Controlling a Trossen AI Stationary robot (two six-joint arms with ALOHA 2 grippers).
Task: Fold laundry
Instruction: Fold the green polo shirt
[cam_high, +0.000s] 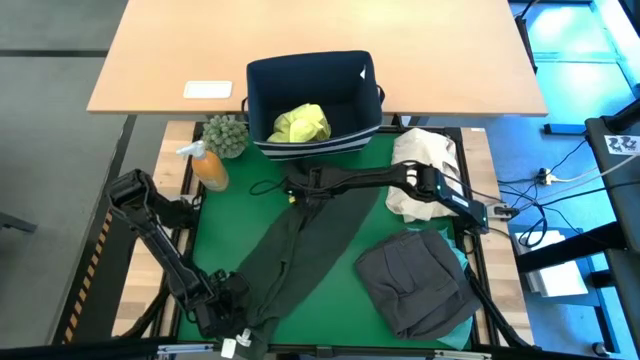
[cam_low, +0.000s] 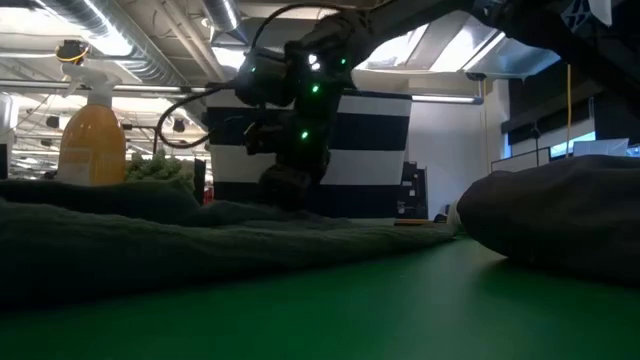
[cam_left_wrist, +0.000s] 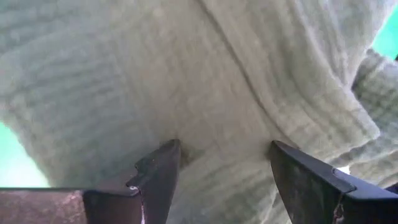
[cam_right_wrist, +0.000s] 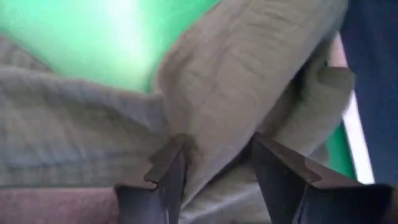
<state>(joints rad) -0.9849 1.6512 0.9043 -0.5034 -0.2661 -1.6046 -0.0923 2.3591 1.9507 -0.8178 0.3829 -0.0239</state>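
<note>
High view first: your dark olive garment (cam_high: 300, 240) lies stretched in a long diagonal across the green mat (cam_high: 330, 290), from near the navy bin (cam_high: 312, 100) down to the table's near-left corner. The two arms are at opposite ends.

Right gripper (cam_high: 305, 185) reaches in from the right and sits on the end nearest the bin. Its wrist view shows a ridge of olive cloth bunched between the jaws, fingers (cam_right_wrist: 168, 171) pressed into it, but you're not clamped on fabric there yet. Low view confirms that gripper is down at cloth level.

Left gripper (cam_high: 232, 295) is on the near end. Its wrist view shows the jaws spread wide and straddling a fold, fingertips (cam_left_wrist: 158, 174) touching the weave. I can't tell whether it's actually pinching or just resting on it.

Elsewhere, a charcoal garment (cam_high: 415, 280) sits bunched at the mat's right, over a turquoise one. The yellow-green shirt (cam_high: 300, 122) is in the bin. A cream bundle (cam_high: 425, 165) lies beside the right arm.

My read: you're flattening the piece before any fold.
</note>
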